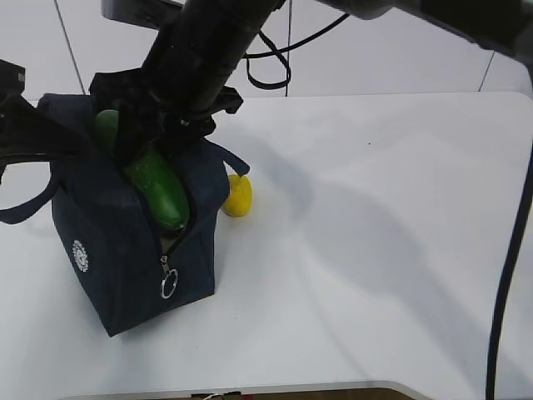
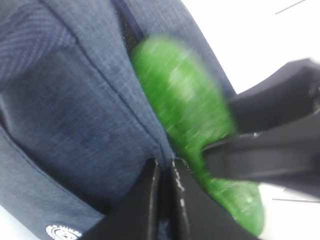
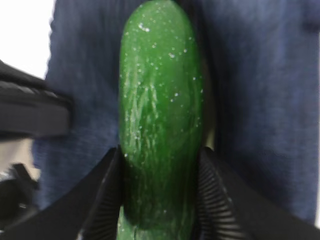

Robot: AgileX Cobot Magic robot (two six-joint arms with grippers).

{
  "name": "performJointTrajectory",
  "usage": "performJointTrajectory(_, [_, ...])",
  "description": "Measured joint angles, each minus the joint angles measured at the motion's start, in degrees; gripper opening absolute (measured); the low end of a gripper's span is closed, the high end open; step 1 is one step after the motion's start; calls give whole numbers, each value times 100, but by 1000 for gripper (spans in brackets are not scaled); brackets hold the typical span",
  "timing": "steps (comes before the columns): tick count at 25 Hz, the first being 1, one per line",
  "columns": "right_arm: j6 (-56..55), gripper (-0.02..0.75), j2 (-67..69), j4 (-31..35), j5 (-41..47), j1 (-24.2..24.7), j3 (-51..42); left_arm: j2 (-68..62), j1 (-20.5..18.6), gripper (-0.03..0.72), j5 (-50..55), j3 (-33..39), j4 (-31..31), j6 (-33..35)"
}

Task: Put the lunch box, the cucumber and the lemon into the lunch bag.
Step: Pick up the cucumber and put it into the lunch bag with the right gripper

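The bag (image 1: 117, 242) stands on the left of the white desk (image 1: 375, 250), its top open and its zipper ring (image 1: 169, 284) hanging down the near end. A round white logo (image 1: 81, 255) shows on its side, and a loop handle (image 1: 25, 208) droops off to the left.

The cucumber (image 1: 158, 190) lies slanted in the bag's opening, its lower end poking out over the zipper slit and its middle partly hidden under the right arm (image 1: 200, 58), which reaches down from the top across to the bag. In the right wrist view the right fingers (image 3: 102, 200) sit on either side of the cucumber (image 3: 160, 120), pressed against its skin and holding it, with navy fabric behind.

In the left wrist view the left fingers (image 2: 150, 200) are closed narrow on the edge of the bag (image 2: 75, 125) beside the opening, touching the cloth; the cucumber (image 2: 190, 115) shows just to their right, blurred.

The lemon (image 1: 239, 196) rests on the desk just beside the bag's right side, partly hidden by it.

The lunch box cannot be seen in any view.
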State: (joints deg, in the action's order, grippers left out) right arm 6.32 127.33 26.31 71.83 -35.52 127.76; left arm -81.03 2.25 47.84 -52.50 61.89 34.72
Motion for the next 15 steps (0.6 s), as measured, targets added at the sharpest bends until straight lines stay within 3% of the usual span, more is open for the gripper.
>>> performJointTrajectory(15, [-32,357,313,-77,-25,-58,-11,0,0,-10,85,0,0,12])
